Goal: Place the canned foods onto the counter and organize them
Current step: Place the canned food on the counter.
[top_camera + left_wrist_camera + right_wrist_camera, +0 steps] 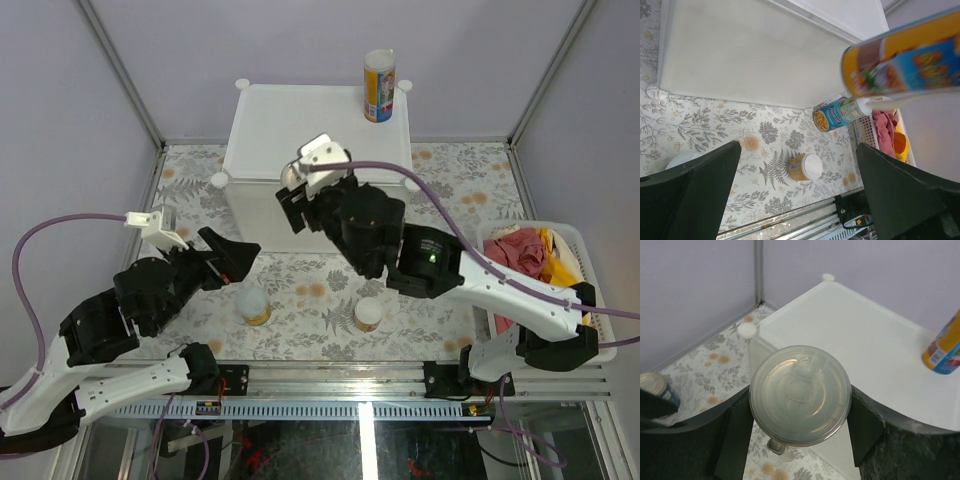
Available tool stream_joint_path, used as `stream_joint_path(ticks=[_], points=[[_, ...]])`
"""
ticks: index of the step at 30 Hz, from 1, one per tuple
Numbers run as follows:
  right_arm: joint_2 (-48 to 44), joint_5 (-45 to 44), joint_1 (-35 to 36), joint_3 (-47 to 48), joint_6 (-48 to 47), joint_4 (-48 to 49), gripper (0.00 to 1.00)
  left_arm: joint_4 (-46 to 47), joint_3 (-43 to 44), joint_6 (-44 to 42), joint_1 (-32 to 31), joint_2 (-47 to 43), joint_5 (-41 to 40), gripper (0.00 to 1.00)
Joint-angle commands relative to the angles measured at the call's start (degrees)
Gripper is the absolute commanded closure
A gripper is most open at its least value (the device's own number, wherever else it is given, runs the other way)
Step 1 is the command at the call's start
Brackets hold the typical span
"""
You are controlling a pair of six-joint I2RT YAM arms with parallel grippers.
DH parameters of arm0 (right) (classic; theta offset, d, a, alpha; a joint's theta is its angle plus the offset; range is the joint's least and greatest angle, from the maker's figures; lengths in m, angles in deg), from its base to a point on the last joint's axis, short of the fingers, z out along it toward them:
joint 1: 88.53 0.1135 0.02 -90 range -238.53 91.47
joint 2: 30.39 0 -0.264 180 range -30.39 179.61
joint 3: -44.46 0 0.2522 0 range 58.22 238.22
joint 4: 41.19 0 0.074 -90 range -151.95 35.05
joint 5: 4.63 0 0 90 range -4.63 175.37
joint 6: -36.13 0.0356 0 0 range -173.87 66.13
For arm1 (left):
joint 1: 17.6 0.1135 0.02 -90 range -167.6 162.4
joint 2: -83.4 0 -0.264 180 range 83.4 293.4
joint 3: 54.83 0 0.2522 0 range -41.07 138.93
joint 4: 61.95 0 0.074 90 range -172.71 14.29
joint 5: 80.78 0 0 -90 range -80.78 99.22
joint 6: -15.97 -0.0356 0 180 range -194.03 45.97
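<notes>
Right wrist view: clamps a clear-lidded can (pixel 800 390) in the right gripper (pixel 800 427), raised at the front edge of the white counter (pixel 860 335). Has a tall yellow-orange can (pixel 379 87) upright on the counter's far right corner. Holds the left gripper (pixel 797 150) spread apart over the floral table (pixel 300 290), with a short orange can (pixel 254 305) just beside it, a second short can (pixel 368 315) further right and a blue-labelled tin (pixel 834 115) by the counter's foot.
</notes>
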Motion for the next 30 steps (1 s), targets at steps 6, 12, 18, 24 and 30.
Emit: stream_joint_path(ticks=[6,12,18,24,30], points=[[2.13,-0.22,-12.24,15.82,-3.26,1.49,1.0,4.45,0.39,-1.89,-0.1,0.97,0.26,0.0],[4.98,2.36,-19.76,21.53,-1.31,-1.32,1.0,4.33,0.42,-1.99,-0.13,0.46,0.5,0.0],[8.85,2.88,-24.79,27.03,-0.13,-5.51,1.0,3.5,0.81,-1.74,-0.06,-0.17,0.4,0.0],[9.84,4.96,-29.88,27.53,2.72,-7.47,1.0,2.7,0.58,-1.45,-0.12,-1.32,-0.01,0.0],[11.6,7.25,-33.59,31.4,6.19,-11.99,1.0,2.43,0.52,-1.67,-0.1,-1.83,-0.4,0.0]])
